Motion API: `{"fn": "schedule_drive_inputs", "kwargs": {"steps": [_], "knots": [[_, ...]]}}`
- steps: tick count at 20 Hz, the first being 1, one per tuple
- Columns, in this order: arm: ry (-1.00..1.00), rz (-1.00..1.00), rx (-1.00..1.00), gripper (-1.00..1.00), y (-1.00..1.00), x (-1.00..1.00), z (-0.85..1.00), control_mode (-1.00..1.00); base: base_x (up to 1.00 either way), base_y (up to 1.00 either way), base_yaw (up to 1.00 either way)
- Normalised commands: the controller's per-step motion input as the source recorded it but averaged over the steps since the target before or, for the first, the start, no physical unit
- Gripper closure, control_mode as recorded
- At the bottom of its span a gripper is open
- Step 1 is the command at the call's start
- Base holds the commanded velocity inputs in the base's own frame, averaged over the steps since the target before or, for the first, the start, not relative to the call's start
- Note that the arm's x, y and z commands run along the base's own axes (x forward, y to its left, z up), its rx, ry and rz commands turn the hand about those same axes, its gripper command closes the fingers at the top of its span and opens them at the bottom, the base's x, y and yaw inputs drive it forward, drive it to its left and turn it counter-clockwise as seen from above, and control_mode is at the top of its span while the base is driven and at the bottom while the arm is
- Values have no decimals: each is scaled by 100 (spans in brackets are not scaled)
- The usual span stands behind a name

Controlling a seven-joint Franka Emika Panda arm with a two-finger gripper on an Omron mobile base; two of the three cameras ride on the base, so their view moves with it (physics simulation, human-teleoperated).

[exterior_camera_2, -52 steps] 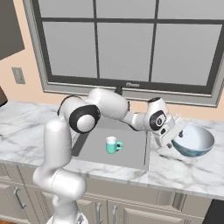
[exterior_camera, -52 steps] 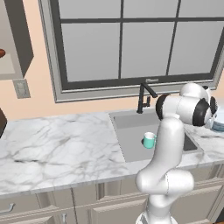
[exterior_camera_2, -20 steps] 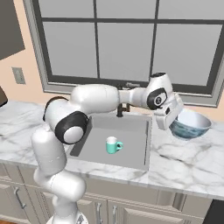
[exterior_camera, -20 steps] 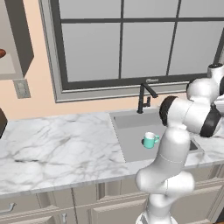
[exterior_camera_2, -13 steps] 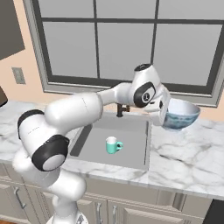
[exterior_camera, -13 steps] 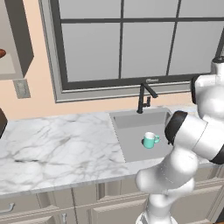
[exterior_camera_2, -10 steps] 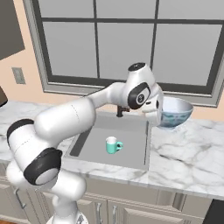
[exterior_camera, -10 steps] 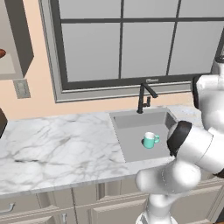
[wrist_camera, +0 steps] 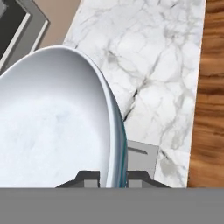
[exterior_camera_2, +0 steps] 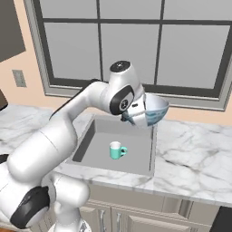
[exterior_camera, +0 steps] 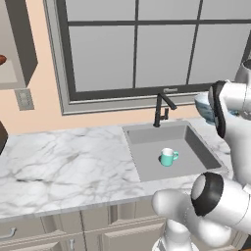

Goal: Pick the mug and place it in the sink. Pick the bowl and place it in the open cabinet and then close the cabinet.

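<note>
My gripper [wrist_camera: 113,177] is shut on the rim of the bowl [wrist_camera: 57,122], one dark tip on each side of the rim. The white bowl with its blue outside [exterior_camera_2: 153,111] hangs tilted in the air above the right rim of the sink [exterior_camera_2: 89,138], with the gripper [exterior_camera_2: 137,115] at its left edge. Part of the bowl [exterior_camera: 202,107] peeks out behind my arm. Inside the grey sink [exterior_camera: 147,169] the small teal mug [exterior_camera: 168,157] [exterior_camera_2: 117,150] stands upright. High at the left edge is the wall cabinet [exterior_camera: 22,46], its light inside showing.
A black faucet [exterior_camera: 160,109] rises behind the basin. White marble counter [exterior_camera: 63,166] stretches left of the sink and also right of it [exterior_camera_2: 195,158]. A wide window [exterior_camera_2: 131,41] spans the wall. Lower cabinet fronts [exterior_camera: 54,230] run below the counter.
The arm has lifted the bowl off the counter right of the sink and swung it up and left, over the sink's right rim. The mug has stayed in the basin.
</note>
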Motion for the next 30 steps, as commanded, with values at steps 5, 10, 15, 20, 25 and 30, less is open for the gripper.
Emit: {"fn": "schedule_drive_inputs", "kwargs": {"steps": [5, 10, 15, 20, 25, 30], "knots": [[0, 19, 12, 100, 76, -20, 45, -100, 0, 0, 0], [-6, 4, 10, 100, 34, -41, 18, -100, 0, 0, 0], [-6, -5, -11, 100, 16, -35, 15, -100, 0, 0, 0], [-4, -7, -8, 100, 28, -41, 23, -100, 0, 0, 0], [0, 0, 0, 100, 14, -52, 34, -100, 0, 0, 0], [0, 0, 0, 100, 2, -12, 6, 100, -74, 8, 0]]}}
